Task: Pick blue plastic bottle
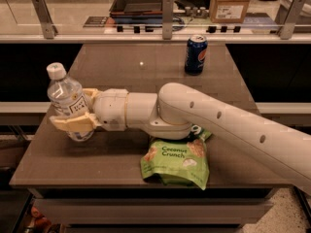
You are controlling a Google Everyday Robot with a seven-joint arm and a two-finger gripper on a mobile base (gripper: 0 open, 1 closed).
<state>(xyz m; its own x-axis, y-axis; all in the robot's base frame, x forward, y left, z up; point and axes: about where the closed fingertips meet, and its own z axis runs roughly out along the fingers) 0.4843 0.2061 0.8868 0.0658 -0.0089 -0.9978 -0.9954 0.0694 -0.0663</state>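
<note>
The blue plastic bottle (64, 95), clear with a white cap and a white label, stands at the left edge of the brown table (146, 64), its top leaning slightly left. My gripper (80, 108) reaches in from the right at the end of the white arm (204, 118). Its cream fingers (73, 123) clasp the bottle's lower body, one in front and one behind. I cannot tell whether the bottle's base rests on the table or is just above it.
A dark blue soda can (196, 55) stands at the table's back right. A green Coconut Crunch bag (177, 161) lies near the front edge, partly under my arm. Behind the table are a railing, a dark tray (138, 1) and a cardboard box (228, 4).
</note>
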